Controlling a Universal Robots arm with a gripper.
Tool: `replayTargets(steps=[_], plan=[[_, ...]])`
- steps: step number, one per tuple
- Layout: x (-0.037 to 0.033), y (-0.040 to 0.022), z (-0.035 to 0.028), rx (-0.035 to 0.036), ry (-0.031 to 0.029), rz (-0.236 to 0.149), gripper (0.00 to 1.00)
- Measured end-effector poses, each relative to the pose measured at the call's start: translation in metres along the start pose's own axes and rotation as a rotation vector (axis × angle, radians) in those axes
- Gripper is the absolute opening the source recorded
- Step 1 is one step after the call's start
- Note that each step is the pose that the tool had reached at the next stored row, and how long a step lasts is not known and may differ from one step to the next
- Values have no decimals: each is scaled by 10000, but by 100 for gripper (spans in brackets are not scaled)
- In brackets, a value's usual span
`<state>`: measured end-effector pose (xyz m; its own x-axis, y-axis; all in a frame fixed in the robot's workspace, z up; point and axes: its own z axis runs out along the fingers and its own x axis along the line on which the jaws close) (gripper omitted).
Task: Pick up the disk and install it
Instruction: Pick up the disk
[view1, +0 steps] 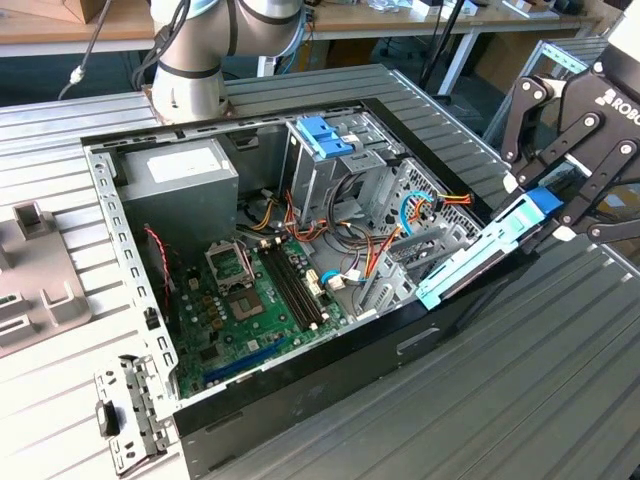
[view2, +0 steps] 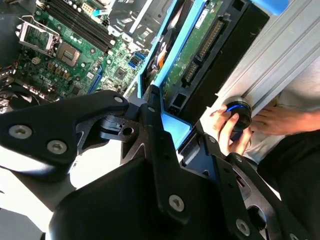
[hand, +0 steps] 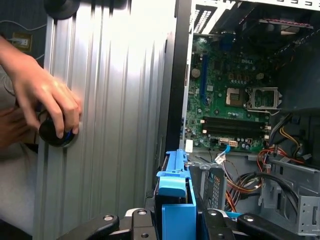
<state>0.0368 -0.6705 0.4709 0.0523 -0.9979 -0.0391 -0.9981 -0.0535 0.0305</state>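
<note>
The disk (view1: 485, 258) is hanging in the gripper (view1: 552, 205), one disk with a dark body edged by a light-blue rail (view1: 470, 275). The gripper is grasping the disk's blue end from both sides, and the disk is slanting down and away from it. The low end is reaching the near wall of the open case (view1: 300, 400) (I cannot tell whether it is touching). In the second wrist view the disk (view2: 192, 50) is showing one green circuit face, running out from the gripper (view2: 175, 129). In the first wrist view its blue end (hand: 175, 197) is standing just ahead of the gripper (hand: 177, 222).

One case is lying on its side on the ribbed table (view1: 520, 400), below and ahead of the gripper. Inside it are lying one motherboard (view1: 250, 300) and one power supply (view1: 180, 175). One metal cage (view1: 310, 175) is standing there too, carrying one blue bracket (view1: 325, 135).

On the gripper's side away from the case, a person is working at the table's edge. One hand (view2: 226, 127) is gripping one round black knob (view2: 239, 111), and a second hand (view2: 275, 120) is resting just beside it. The first wrist view is showing that hand (hand: 45, 95) over the knob (hand: 57, 135).
</note>
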Motion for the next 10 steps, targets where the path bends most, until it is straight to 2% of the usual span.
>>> replayTargets(steps=[4, 10], plan=[[-23, -14, -1, 1, 4, 3, 37], [-196, -25, 8, 2, -4, 46, 37]])
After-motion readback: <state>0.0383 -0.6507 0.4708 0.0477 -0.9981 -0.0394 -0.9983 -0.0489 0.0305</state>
